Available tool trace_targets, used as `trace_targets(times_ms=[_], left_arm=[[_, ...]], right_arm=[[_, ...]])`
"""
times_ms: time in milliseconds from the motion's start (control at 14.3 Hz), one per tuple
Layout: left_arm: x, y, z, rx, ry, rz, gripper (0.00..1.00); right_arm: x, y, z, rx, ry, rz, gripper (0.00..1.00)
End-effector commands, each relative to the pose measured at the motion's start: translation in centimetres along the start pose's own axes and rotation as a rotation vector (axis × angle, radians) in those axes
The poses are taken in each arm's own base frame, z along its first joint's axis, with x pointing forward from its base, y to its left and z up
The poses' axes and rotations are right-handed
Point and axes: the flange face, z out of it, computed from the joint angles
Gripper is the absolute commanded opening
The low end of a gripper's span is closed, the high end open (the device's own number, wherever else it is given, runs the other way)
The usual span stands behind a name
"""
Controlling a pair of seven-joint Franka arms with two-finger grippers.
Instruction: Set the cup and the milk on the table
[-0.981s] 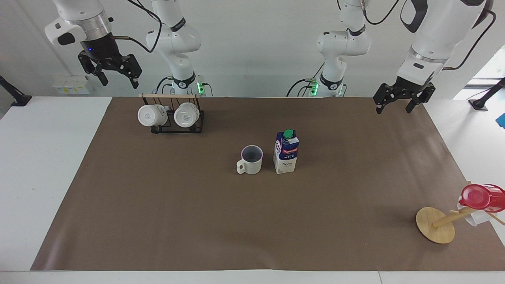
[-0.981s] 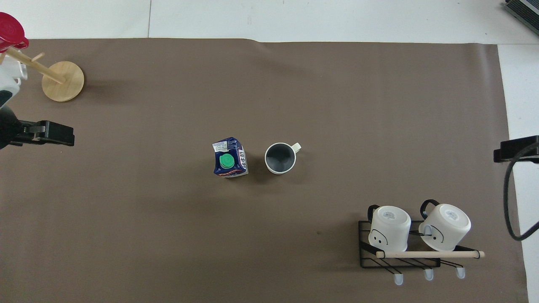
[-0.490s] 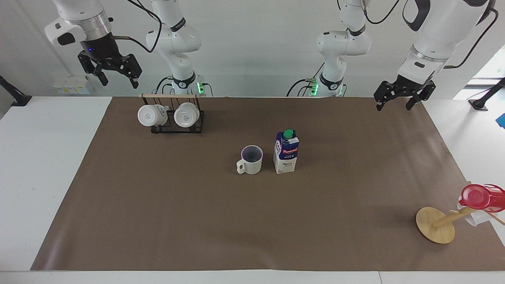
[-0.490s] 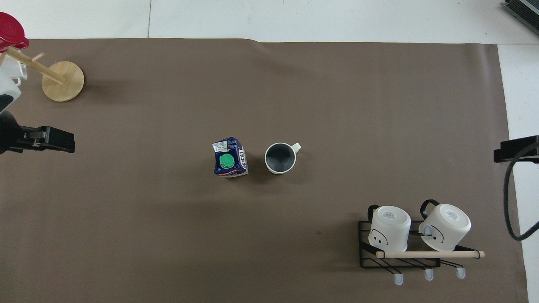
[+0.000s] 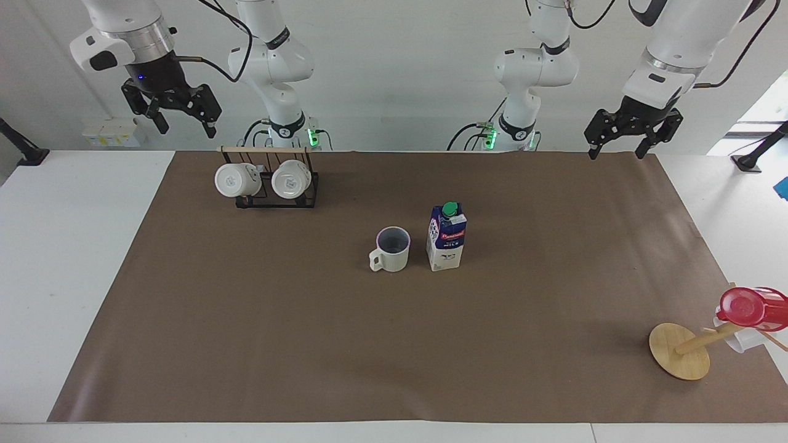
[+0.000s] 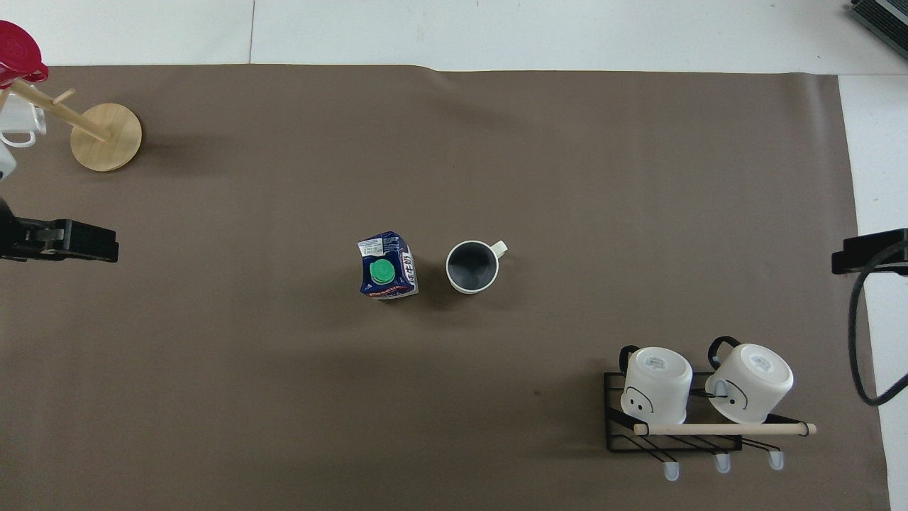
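Observation:
The cup (image 5: 392, 249), cream-white with a grey inside and a loop handle, stands upright on the brown paper of the table (image 5: 246, 344) near its middle. The milk (image 5: 446, 239), a blue-and-white carton with a green cap, stands upright right beside it, toward the left arm's end. Both also show in the overhead view, the cup (image 6: 472, 266) and the milk (image 6: 386, 266). My left gripper (image 5: 615, 151) is open and empty, raised over the paper's corner near the robots. My right gripper (image 5: 186, 130) is open and empty, raised above the table's edge beside the mug rack.
A black wire rack (image 5: 277, 197) with two glossy white mugs stands near the robots toward the right arm's end. A wooden mug tree (image 5: 680, 351) with a red plastic cup (image 5: 751, 307) stands at the corner farthest from the robots, toward the left arm's end.
My left gripper has risen and drawn back toward the robots' edge of the table. The right gripper, cup and milk have not moved.

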Motion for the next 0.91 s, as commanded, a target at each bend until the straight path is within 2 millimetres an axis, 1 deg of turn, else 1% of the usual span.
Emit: trace_targets(times_ms=[0,140,210,280,420,840], left_arm=[[-0.78,-0.30,-0.39,-0.009,-0.028,0.008,1.00],[-1.49,-0.33,-0.85,-0.009,-0.027,0.007,1.00],[-1.66,-0.34,-0.94,-0.009,-0.027,0.007,1.00],[-1.73,-0.42,-0.67,-0.009,-0.038,0.009,1.00],[-1.75,-0.40,-0.73,-0.011,-0.038,0.029,1.00],[-1.60,-0.14,-0.92,-0.042,-0.023,0.027,1.00]], right_arm=[[-0.24,0.46,0.12,0.004,-0.004,0.007,1.00],[-0.04,0.47,0.14,0.017,-0.014,0.010,1.00],[0.13,0.58,-0.44,0.012,-0.012,0.012,1.00],[0.38,0.48,-0.39,0.015,-0.018,0.013,1.00],[0.41,0.66,-0.29,0.011,-0.023,0.016,1.00],[0.05,0.38,-0.21,0.013,-0.026,0.012,1.00]])
